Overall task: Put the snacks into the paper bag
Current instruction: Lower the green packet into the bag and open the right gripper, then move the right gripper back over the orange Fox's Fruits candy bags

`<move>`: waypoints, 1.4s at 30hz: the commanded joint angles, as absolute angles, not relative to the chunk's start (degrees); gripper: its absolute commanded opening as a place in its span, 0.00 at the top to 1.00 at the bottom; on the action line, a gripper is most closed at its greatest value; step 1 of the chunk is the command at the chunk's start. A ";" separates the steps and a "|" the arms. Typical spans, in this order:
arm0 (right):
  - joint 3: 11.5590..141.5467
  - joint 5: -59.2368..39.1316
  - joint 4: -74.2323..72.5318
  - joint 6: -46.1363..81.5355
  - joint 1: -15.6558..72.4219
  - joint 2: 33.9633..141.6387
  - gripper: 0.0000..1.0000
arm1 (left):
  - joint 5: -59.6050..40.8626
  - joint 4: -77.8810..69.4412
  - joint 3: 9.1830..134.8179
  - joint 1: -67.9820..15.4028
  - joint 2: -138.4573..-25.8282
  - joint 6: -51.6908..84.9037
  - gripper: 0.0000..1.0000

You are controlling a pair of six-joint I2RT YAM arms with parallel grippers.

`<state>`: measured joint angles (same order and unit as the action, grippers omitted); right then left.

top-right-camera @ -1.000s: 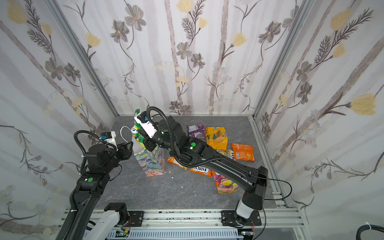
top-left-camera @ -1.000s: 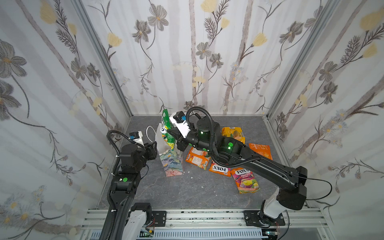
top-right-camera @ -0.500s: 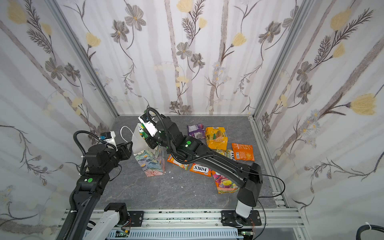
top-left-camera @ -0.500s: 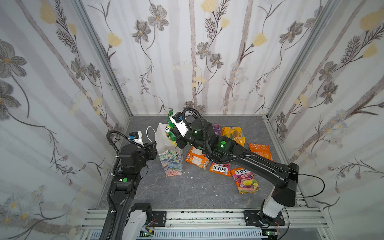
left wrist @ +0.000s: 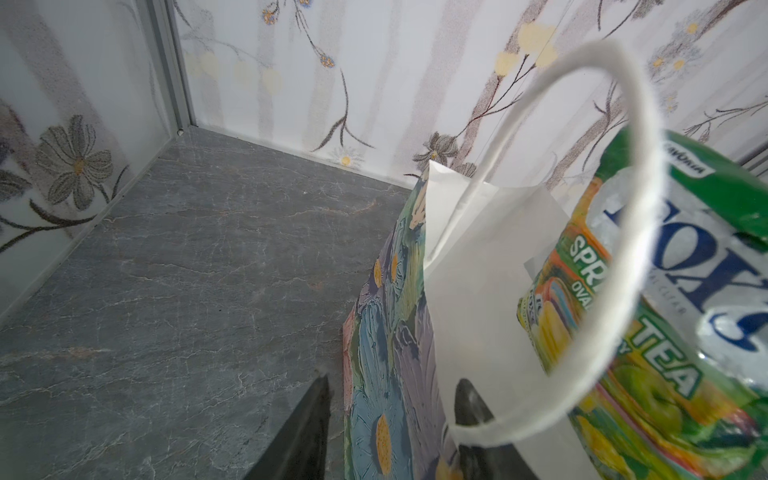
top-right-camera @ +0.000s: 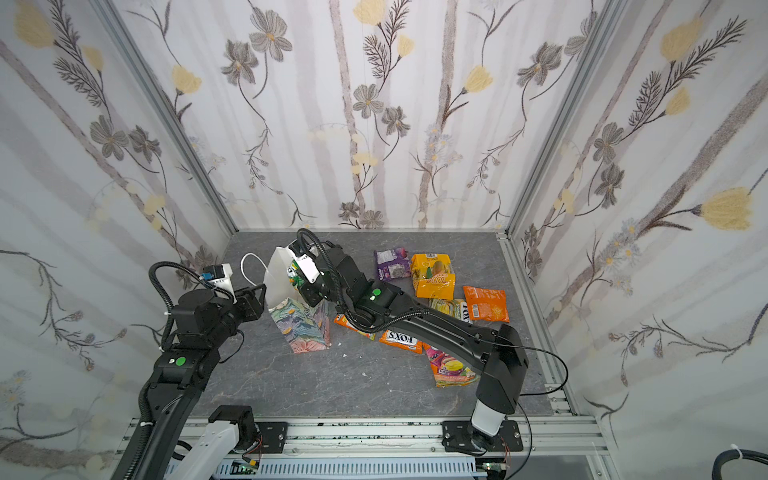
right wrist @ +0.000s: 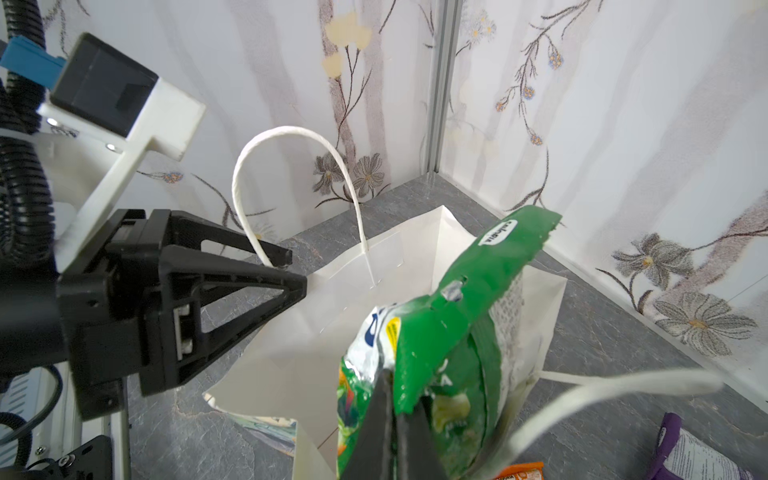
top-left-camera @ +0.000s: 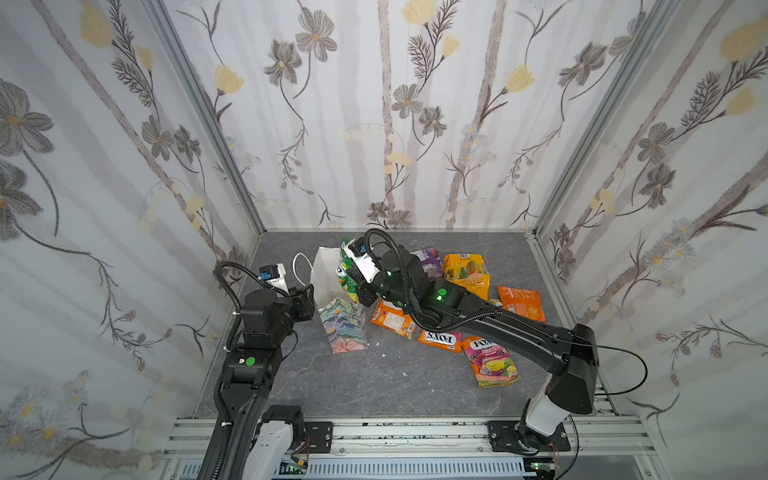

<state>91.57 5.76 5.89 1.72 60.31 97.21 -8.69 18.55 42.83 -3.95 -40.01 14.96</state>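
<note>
My right tool (right wrist: 395, 399) grips green packet (right wrist: 490, 270) over paper bag (right wrist: 332, 324), mid-frame; left tool (right wrist: 293, 268) is part open beside bag. Handle (right wrist: 623, 386) could snag packet.

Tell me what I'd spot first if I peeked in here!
A bright green packet, pinched in the right gripper, hangs at the mouth of the flowery paper bag. The left gripper stands part open at the bag's side, and more colourful snacks lie on the grey floor beside it.

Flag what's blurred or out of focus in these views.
Left wrist view: the handle loop nearest the lens and the green packet are soft. Right wrist view: the other handle is blurred, the left tool crisp. Both top views: sharp, evenly lit.
</note>
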 commanded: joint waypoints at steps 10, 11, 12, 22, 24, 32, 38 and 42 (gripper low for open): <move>89.37 6.59 -0.52 2.82 60.29 95.10 0.97 | -6.99 19.87 42.37 -4.22 -39.90 14.77 0.52; 89.38 6.51 -0.57 2.96 60.29 94.99 0.95 | -6.70 19.94 42.36 -4.22 -39.97 14.68 0.52; 89.38 6.27 -0.72 2.98 60.28 94.88 0.90 | -6.57 19.95 42.36 -4.22 -39.99 14.61 0.52; 90.09 4.22 -0.04 3.34 60.56 94.22 0.71 | -5.81 20.17 42.20 -4.22 -39.82 14.80 0.52; 90.13 4.13 0.17 3.33 60.64 93.83 0.67 | -5.74 20.13 42.18 -4.22 -39.72 14.81 0.52; 89.00 4.66 5.63 2.52 63.52 86.41 0.68 | -5.45 20.21 42.10 -4.22 -39.74 14.88 0.53; 77.36 12.30 8.92 4.56 63.51 75.62 0.67 | -5.29 20.26 42.17 -4.22 -39.43 14.98 0.52; 72.35 15.38 16.35 6.50 63.46 70.27 0.68 | -5.52 20.08 42.01 -4.22 -39.07 15.19 0.52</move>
<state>74.17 11.38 11.40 4.47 63.42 72.69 -5.85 19.57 42.19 -4.19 -39.27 15.00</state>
